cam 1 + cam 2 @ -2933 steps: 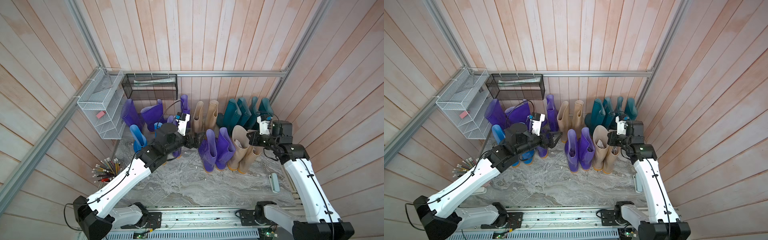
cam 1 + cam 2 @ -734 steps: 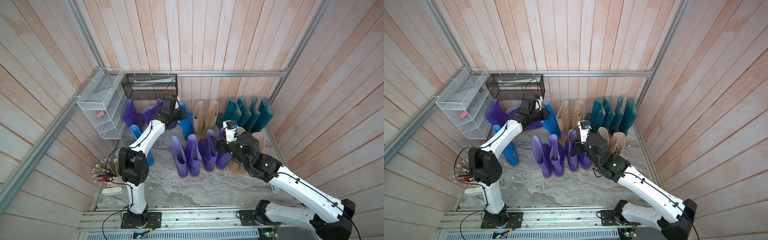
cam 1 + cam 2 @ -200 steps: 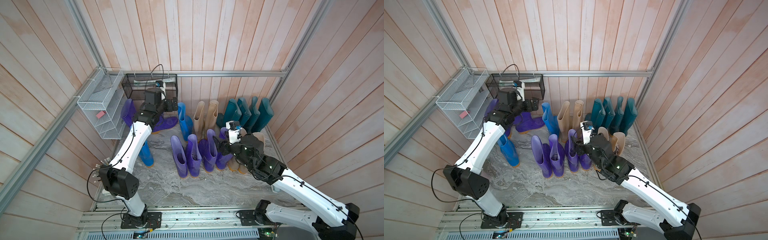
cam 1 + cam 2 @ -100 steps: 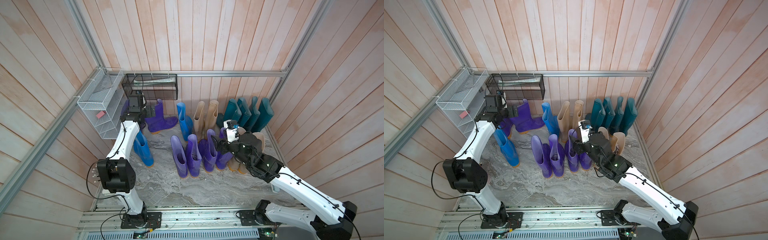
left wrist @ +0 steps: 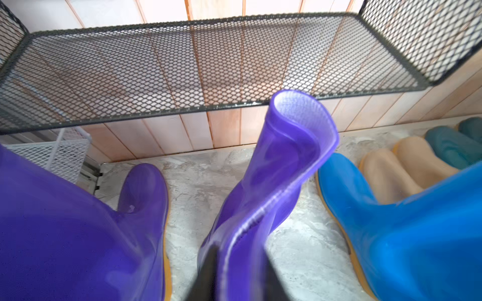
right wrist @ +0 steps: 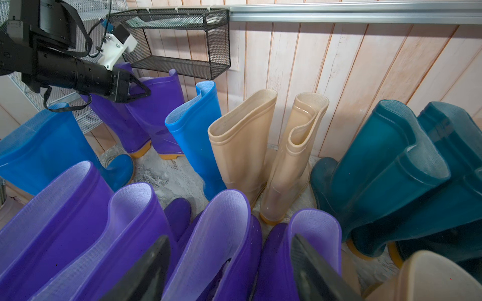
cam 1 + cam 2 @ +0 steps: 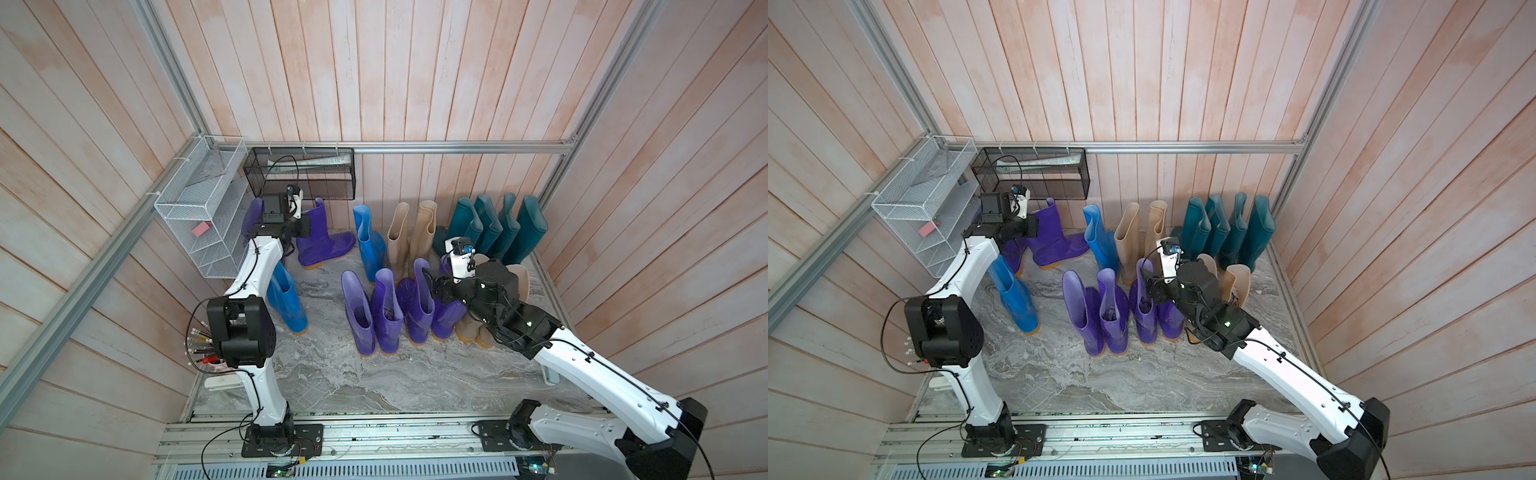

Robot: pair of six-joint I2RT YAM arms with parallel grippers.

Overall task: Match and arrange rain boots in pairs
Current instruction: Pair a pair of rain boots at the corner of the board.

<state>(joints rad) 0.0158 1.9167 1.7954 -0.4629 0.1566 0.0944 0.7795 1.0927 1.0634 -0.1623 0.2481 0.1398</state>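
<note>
Spread wide, the right fingers [image 6: 151, 268] grasp nothing. They hang over the open tops of the front row of purple boots [image 7: 386, 316], four boots standing side by side in the middle of both top views. In the right wrist view one of those tops lies between the two fingers. Just right of that row, partly hidden under the right arm, stands a beige pair [image 7: 519, 278]. Toward the left of the frame a lone blue boot [image 7: 286, 299] stands upright on the marbled surface [image 7: 374, 386], beside the left arm.

Farther back, along the wooden wall, a line of boots runs from left to right: a half-hidden purple boot [image 7: 254, 212] behind the left arm, the held purple boot [image 7: 322, 239], a second blue boot [image 7: 368, 245], two more beige boots [image 7: 409, 232] and four teal boots [image 7: 496, 228] packed close together. The left fingers [image 6: 138, 92] are clenched on the top rim of the held purple boot's shaft; the left wrist view shows the rim pinched between them. That boot is upright, its toe toward the right of the frame.

Above it on the wall hangs a black mesh basket [image 7: 303, 174], and in the upper left a white wire rack [image 7: 195, 208] holds a small pink block [image 7: 201, 228].
</note>
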